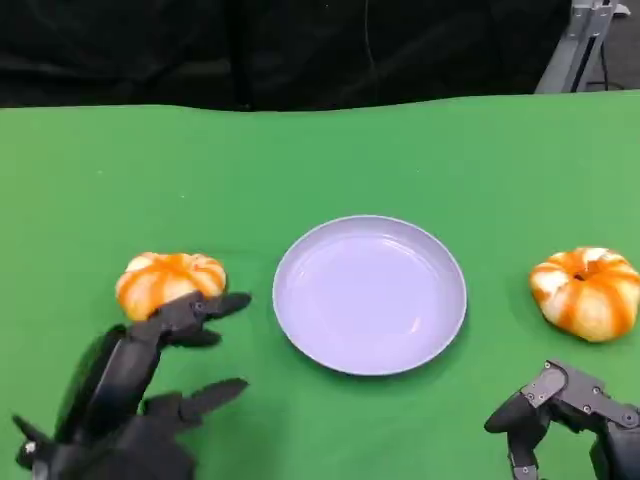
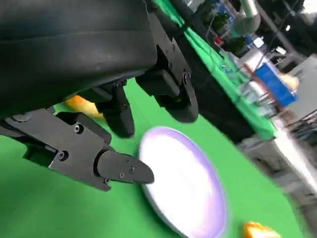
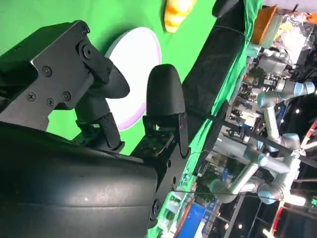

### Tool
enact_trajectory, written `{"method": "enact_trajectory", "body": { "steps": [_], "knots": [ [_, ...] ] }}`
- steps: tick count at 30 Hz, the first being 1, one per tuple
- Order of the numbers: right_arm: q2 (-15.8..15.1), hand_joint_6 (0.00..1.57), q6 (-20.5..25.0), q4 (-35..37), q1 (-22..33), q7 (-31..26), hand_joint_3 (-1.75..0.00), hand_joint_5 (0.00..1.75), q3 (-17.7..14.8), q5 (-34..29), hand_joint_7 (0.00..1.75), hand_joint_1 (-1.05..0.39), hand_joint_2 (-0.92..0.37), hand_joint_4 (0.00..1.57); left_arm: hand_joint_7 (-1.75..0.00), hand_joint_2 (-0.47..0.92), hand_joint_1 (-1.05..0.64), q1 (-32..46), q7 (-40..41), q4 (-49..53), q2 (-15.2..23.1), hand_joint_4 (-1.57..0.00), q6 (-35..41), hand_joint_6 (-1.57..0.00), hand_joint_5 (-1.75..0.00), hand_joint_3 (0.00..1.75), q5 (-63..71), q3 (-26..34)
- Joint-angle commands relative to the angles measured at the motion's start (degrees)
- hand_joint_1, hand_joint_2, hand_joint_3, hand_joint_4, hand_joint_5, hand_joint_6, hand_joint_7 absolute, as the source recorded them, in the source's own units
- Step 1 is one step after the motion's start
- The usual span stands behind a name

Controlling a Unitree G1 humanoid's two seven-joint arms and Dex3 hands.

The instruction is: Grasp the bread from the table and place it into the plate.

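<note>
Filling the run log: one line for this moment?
left hand open by left bread | right hand open | plate empty | right bread untouched

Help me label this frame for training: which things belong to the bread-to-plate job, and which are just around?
Job: left bread, right bread, plate, left hand, right hand.
Around: green table, black backdrop.

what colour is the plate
The plate is pale lavender, plain, clearest in the head view.
</note>
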Motion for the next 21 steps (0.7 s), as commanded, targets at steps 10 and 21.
{"method": "enact_trajectory", "body": {
  "steps": [10,21],
  "knots": [
    [-0.22,0.79,0.76,-0.18,-0.19,-0.50,-1.32,1.64,-0.51,0.11,1.30,0.06,-0.36,0.81,0.00,0.87,-0.48,-14.09,4.54,7.37,11.43,-0.22,9.38,-0.38,-0.44,0.00,21.48,-8.55],
    [-0.11,0.78,0.86,-0.71,0.18,-0.80,-1.30,1.65,-0.28,-0.53,1.30,0.08,-0.37,0.81,0.00,0.88,-0.50,-25.20,3.94,18.33,10.06,-0.11,22.51,-0.31,-0.39,0.00,31.59,-18.91]
  ]
}}
